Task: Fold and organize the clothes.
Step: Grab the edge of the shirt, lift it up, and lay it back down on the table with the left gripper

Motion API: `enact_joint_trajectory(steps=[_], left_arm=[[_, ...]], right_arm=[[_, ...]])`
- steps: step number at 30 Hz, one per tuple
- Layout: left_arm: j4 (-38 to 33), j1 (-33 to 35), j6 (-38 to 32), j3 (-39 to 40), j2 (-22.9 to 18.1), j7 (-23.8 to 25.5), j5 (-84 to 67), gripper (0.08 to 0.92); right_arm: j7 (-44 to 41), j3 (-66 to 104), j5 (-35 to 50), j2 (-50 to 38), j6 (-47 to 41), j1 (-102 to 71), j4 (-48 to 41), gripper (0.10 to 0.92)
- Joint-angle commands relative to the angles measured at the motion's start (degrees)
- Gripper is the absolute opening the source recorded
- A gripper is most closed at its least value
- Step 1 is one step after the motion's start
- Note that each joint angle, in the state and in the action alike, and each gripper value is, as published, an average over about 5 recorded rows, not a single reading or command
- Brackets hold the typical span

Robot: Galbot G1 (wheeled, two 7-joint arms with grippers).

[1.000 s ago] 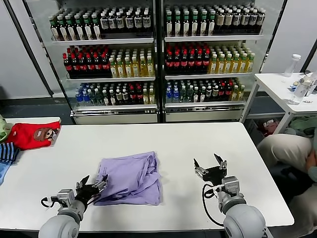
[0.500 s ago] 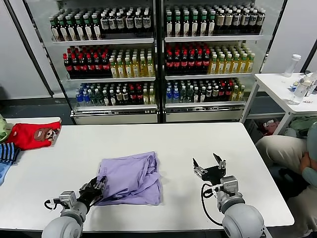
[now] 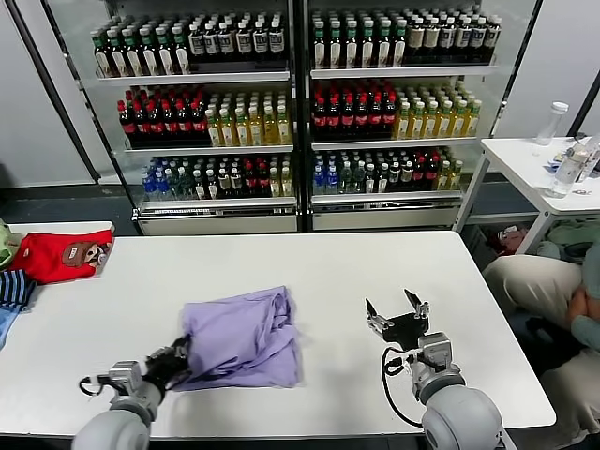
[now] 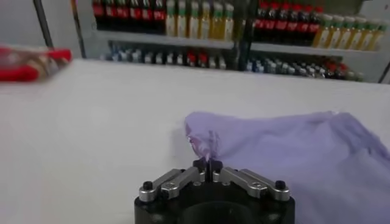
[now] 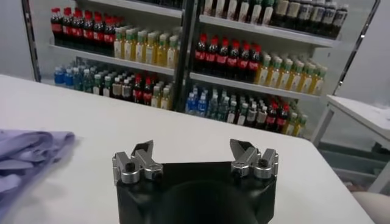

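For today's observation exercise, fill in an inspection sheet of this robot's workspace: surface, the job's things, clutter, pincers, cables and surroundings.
Surface: white table, flat.
Job's things: lavender T-shirt, partly folded and bunched, lying near the table's front edge.
Clutter: red garment and striped garment at the table's far left edge.
Pincers: left pincer shut on the T-shirt's near-left corner; right pincer open, apart from the shirt, holding nothing.
Cables: black cable looping beside the right wrist.
Surroundings: drinks fridges full of bottles behind; side table with bottles; a seated person at the right.
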Motion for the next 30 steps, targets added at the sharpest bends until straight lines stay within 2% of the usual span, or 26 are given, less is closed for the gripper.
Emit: enact_joint_trajectory(steps=[1,4,7,9,12,15,20,25,30], left_arm=[[-6.8,4.7,2.0,-24.7,13.1,7.7,2.5,0.1],[-2.8,8.4,2.0,-33.2,18.5,13.7,2.5,0.1],[0.6,10.6,2.0,-37.7,22.7,17.7,2.3,0.1],[0.7,10.4,2.0,-37.8,24.1,18.3,1.8,0.1],[-4.4,8.6,2.1,-32.4,22.6,16.7,0.8,0.1],[-12.4,6.9,2.1,-20.0,16.9,13.6,0.8,0.1],[-20.6,4.2,2.1,8.2,1.1,10.9,8.4,0.1],[-19.6,1.1,2.1,24.6,-10.5,9.0,12.3,0.1],[-11.9,-2.9,2.0,31.8,-19.3,5.0,13.8,0.1]], right_arm=[[0.0,-0.2,0.0,0.1,0.0,0.1,0.1,0.823],[-0.1,-0.2,0.1,0.2,0.2,0.1,0.2,0.823],[-0.2,0.0,0.1,0.3,0.5,0.0,0.4,0.823],[-0.2,0.0,0.1,0.3,0.7,-0.1,0.4,0.823],[-0.2,0.2,0.1,0.4,0.7,-0.4,0.6,0.823],[-0.2,0.6,-0.1,0.3,0.7,-1.2,1.1,0.823],[-0.1,1.4,-0.4,0.0,0.7,-2.5,1.8,0.823],[-0.1,1.6,-0.9,0.2,0.7,-3.4,2.1,0.823],[-0.1,1.8,-1.1,0.3,0.8,-4.0,2.0,0.823]])
